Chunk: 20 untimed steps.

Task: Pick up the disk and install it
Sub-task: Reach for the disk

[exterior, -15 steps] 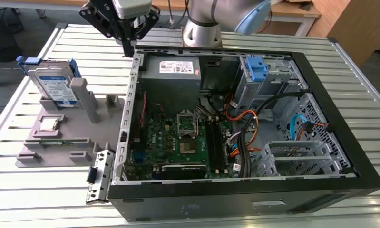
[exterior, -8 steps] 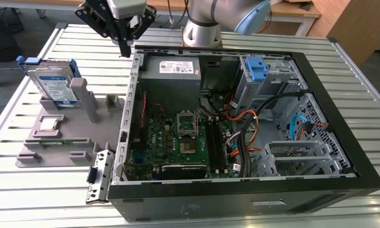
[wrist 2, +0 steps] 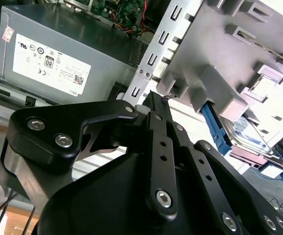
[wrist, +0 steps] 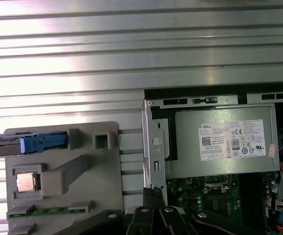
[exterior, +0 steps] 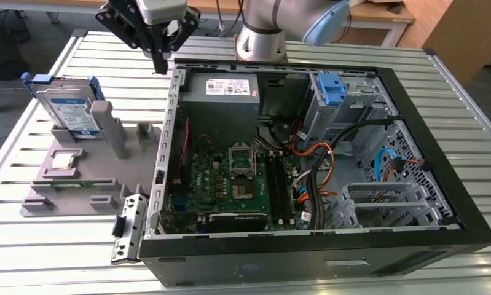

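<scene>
Exterior view, gripper: my black two-finger gripper [exterior: 159, 61] hangs over the slatted aluminium table [exterior: 48, 258], just outside the far corner of the open black tower PC case [exterior: 311, 252]. Its jaws look pressed together with nothing between them.

Exterior view, disk: the flat rectangular silver disk [exterior: 71, 112], with a white-and-blue label and a blue plastic carrier frame, stands on edge in the grey plastic parts holder [exterior: 106, 163]. That's on the exterior view's left of the case, well apart from the gripper.

Exterior view, other bits: a small square silver chip [exterior: 62, 161] sits in a pocket of the holder near the disk. A bare blue plastic bracket [exterior: 331, 89] is up at the case's drive cage. The grey metal power supply box [exterior: 220, 89] fills the case corner nearest the gripper.

Second wrist view, gripper: the gripper [wrist 2: 153, 95] tapers to one thin tip, closed on air, near the case's perforated metal edge rail [wrist 2: 153, 49].

Second wrist view, disk: the disk [wrist 2: 248, 133] shows its label face and blue frame poking out past the holder [wrist 2: 220, 44], not touching the gripper. The power supply box [wrist 2: 48, 54] is on the other side of the rail.

First wrist view, gripper: the gripper [wrist: 153, 193] sits over the case edge, between the holder [wrist: 87, 196] and the power supply box [wrist: 220, 142].

First wrist view, disk: I see the disk [wrist: 38, 143] edge-on in its holder slot, blue frame showing, with the chip [wrist: 25, 182] just beside it. Table [wrist: 131, 49] slats lie beyond.
</scene>
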Tool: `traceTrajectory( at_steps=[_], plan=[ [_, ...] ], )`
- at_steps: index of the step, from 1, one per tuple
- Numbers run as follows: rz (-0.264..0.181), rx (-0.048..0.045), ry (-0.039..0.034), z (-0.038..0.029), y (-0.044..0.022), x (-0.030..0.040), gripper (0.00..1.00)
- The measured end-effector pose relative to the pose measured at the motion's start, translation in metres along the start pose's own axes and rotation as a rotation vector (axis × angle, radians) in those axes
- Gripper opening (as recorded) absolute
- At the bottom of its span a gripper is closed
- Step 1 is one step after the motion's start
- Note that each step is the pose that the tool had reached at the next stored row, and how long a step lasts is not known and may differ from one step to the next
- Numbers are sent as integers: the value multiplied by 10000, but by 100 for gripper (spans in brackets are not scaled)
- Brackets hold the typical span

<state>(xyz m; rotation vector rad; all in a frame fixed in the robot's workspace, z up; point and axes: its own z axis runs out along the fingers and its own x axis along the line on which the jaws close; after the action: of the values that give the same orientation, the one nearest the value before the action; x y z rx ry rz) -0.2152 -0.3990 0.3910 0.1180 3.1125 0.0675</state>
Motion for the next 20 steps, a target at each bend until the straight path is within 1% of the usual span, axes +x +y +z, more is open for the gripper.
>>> traceTrajectory(
  at_steps=[4,11,14,16,20],
  plan=[
    [0,0,-2,2,-5,67,10],
    [-1,-1,-10,6,-18,232,10],
    [0,-2,-10,8,-22,288,10],
    [0,-2,-11,8,-24,308,10],
    [-1,-2,-10,8,-24,310,10]
  ],
)
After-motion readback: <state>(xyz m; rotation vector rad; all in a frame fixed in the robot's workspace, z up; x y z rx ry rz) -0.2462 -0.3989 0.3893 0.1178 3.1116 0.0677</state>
